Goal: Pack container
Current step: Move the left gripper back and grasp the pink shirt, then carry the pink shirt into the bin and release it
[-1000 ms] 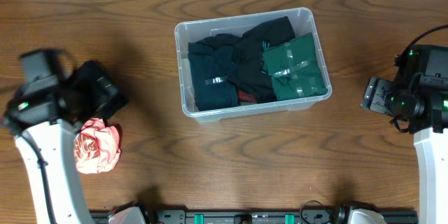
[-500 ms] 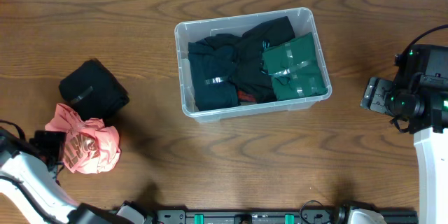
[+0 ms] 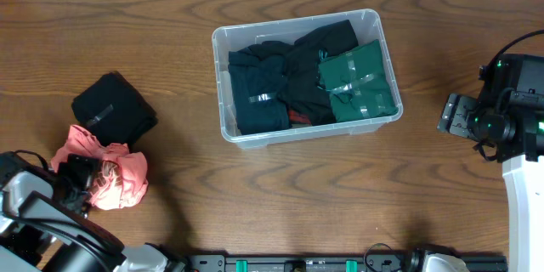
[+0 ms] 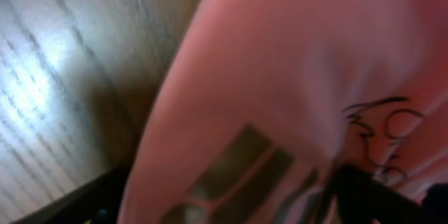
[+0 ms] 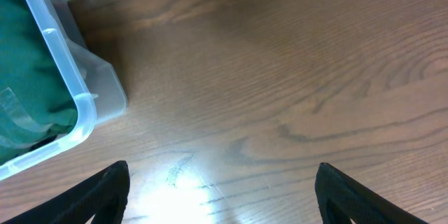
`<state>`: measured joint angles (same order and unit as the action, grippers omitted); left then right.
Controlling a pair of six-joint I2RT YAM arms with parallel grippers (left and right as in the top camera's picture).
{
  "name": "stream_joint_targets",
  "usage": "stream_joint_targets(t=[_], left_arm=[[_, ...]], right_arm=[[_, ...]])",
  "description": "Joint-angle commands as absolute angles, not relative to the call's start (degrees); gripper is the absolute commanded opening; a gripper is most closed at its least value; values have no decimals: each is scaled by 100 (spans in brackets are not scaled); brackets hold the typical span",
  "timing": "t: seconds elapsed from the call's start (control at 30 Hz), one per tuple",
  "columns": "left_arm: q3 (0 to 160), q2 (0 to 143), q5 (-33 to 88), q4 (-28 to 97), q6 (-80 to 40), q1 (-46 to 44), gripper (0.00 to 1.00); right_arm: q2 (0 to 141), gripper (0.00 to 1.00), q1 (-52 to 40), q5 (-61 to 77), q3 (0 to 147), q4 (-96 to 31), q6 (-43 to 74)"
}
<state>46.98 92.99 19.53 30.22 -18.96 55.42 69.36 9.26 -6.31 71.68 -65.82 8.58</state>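
The clear plastic container (image 3: 223, 85) stands at the table's middle. It holds dark navy and black clothes (image 3: 272, 81) and a folded green garment (image 3: 357, 81). A crumpled pink garment (image 3: 119, 178) lies at the front left, and a folded black garment (image 3: 113, 112) lies just behind it. My left gripper (image 3: 78, 174) is pressed against the pink garment's left side. In the left wrist view the pink cloth (image 4: 280, 77) fills the middle and right of the frame, blurred, between the spread fingers (image 4: 224, 210). My right gripper (image 5: 220, 196) is open and empty over bare wood right of the container's corner (image 5: 77, 105).
The right arm (image 3: 510, 119) stands at the table's right edge. The left arm's base is at the front left corner. A dark rail (image 3: 297, 263) runs along the front edge. Bare wood lies between the container and both arms.
My left arm swung from beside the black garment down to the front left and moved in against the pink garment, which shifted slightly. The right arm has not moved.
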Motion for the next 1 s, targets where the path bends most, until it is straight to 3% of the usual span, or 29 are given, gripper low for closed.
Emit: stream_joint_targets(t=[0.0, 0.03, 0.1, 0.2, 0.47, 0.67, 0.83, 0.97], left_arm=[[4624, 9642, 2453, 3076, -1546, 5516, 80], [4624, 9655, 2497, 3098, -1546, 5516, 72], [4624, 9642, 2722, 3140, -1546, 5516, 42], [4648, 9579, 3157, 3280, -1546, 5516, 8], [4674, 8576, 5098, 3610, -1553, 5516, 6], [4689, 7194, 6348, 3514, -2300, 5186, 6], [4692, 6182, 6344, 2484, -3382, 3975, 6], [4711, 5981, 6230, 803, -4543, 2412, 6]], right_arm=[[6941, 83, 982, -707, 7251, -6580, 937], [6941, 83, 982, -705, 7251, -6580, 939], [6941, 83, 982, -705, 7251, -6582, 937], [6941, 83, 982, -707, 7251, -6584, 939], [6941, 83, 978, -705, 7251, -6582, 939], [6941, 83, 978, -703, 7251, -6560, 939], [6943, 83, 978, -676, 7251, -6558, 939], [6943, 83, 978, -661, 7251, -6556, 939]])
